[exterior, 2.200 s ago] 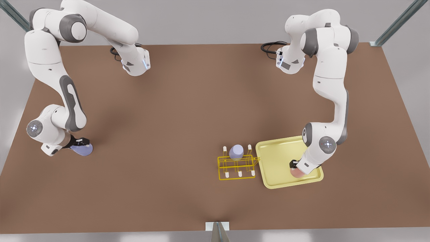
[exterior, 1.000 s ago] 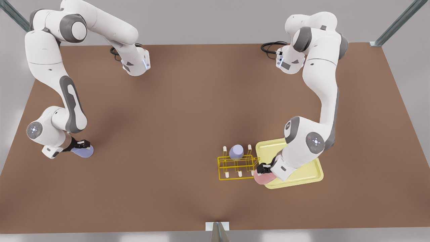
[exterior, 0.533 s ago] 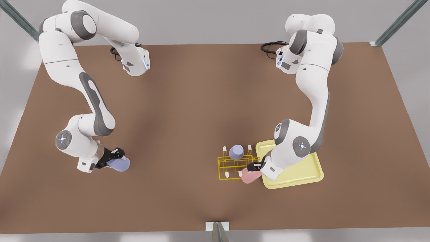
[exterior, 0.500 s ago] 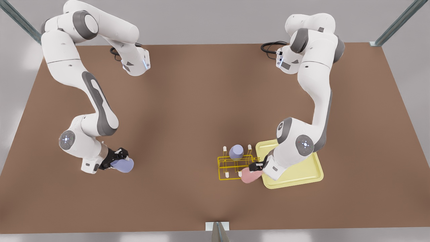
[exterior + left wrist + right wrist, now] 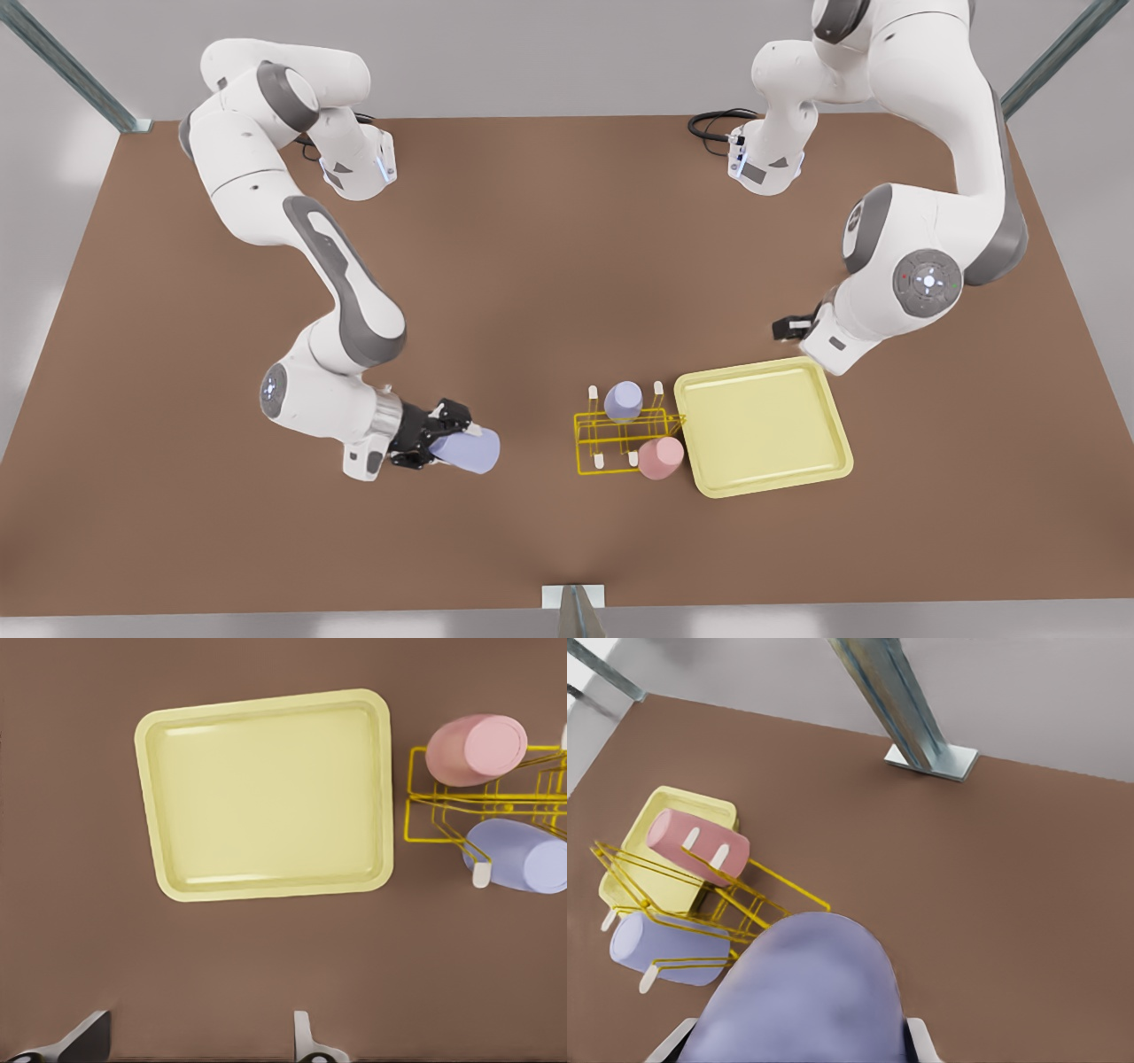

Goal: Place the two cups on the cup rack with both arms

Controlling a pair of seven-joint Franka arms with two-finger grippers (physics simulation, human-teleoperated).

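Holding a lavender cup (image 5: 467,450) in its closed fingers, the right gripper (image 5: 440,433) sits at lower centre-left of the front view, left of the rack (image 5: 623,436) and well apart from it; the cup juts out of the jaws toward the front view's right, its long axis lying nearly level along the table (image 5: 549,257) and pointing at the rack. In the right wrist view this cup (image 5: 804,994) bulks large between the fingertips (image 5: 921,1036). The left gripper (image 5: 791,328) hangs at right of the front view, above the tray (image 5: 764,426) and clear of it, its fingers apart and holding nothing; its two fingertips (image 5: 306,1041) show spread wide in the left wrist view. Half a second ago that gripper was down at the rack's corner with the pink cup (image 5: 660,457); it has since let go and pulled back up and away, while the right arm has carried its cup nearer the rack. The pink cup now sits upside down over the rack's near-right peg, just beside the tray's edge. A second lavender cup (image 5: 624,400) stands inverted on a far middle peg.
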